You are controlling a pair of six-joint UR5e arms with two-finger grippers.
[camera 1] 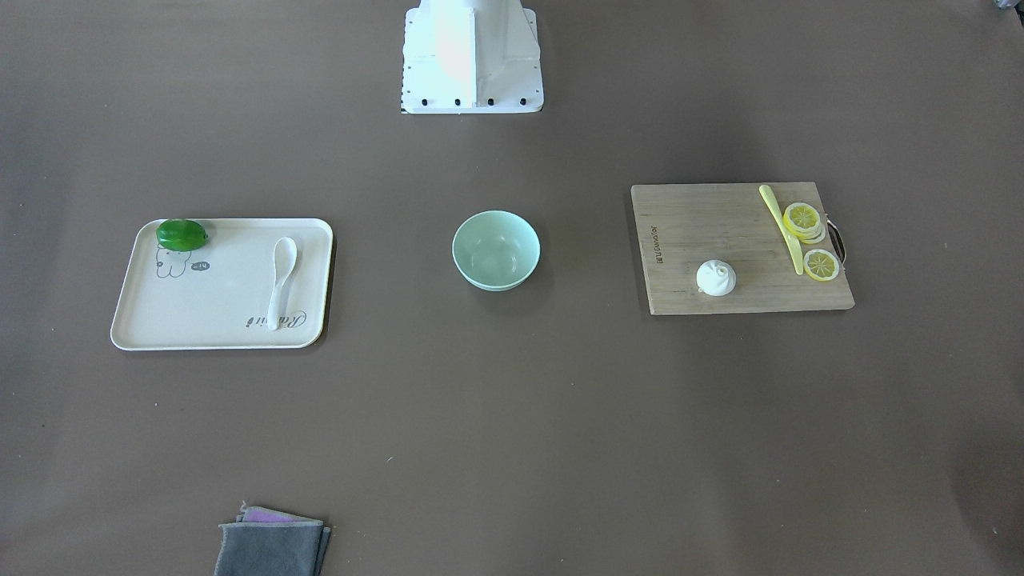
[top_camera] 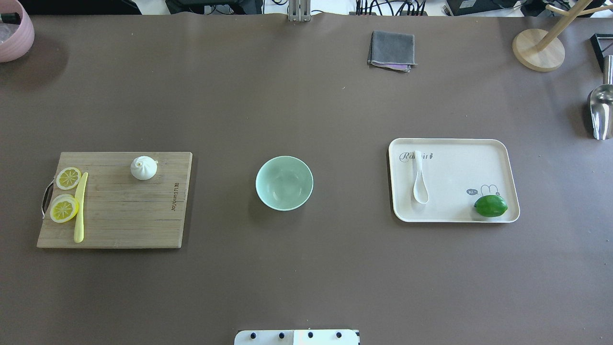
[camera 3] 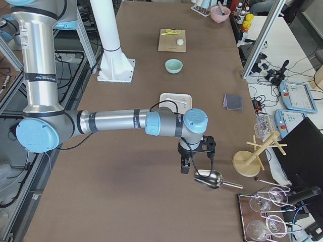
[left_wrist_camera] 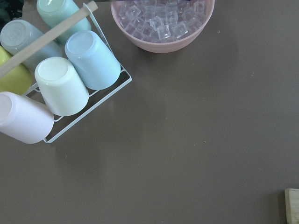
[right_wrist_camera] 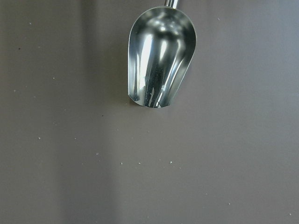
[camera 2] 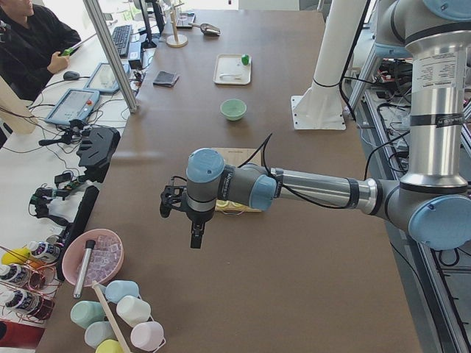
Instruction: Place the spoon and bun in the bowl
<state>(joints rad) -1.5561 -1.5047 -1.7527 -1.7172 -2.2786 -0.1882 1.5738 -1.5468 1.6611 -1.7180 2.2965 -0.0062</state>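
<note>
LAB BENCH: A broad brown desk (top_camera: 306,278) runs the length of a cluttered workroom, where an operator (camera 2: 29,37) sits at a side bench. The mint-green bowl (top_camera: 284,183) stands at the desk's centre. To the robot's right, a cream tray (top_camera: 459,167) carries the white spoon (top_camera: 420,178) and a green lime (top_camera: 491,205), well apart. To its left, a wooden cutting board (top_camera: 124,215) bears the bun (top_camera: 144,167), lemon slices (top_camera: 64,209) and a pale-yellow knife (top_camera: 79,211). The left jaws hang near a pink bowl (left_wrist_camera: 163,44) of ice cubes and a rack of cups (left_wrist_camera: 93,60). The right jaws hang beside a steel scoop (right_wrist_camera: 161,56). Whether either pair is open or closed cannot be told.
</note>
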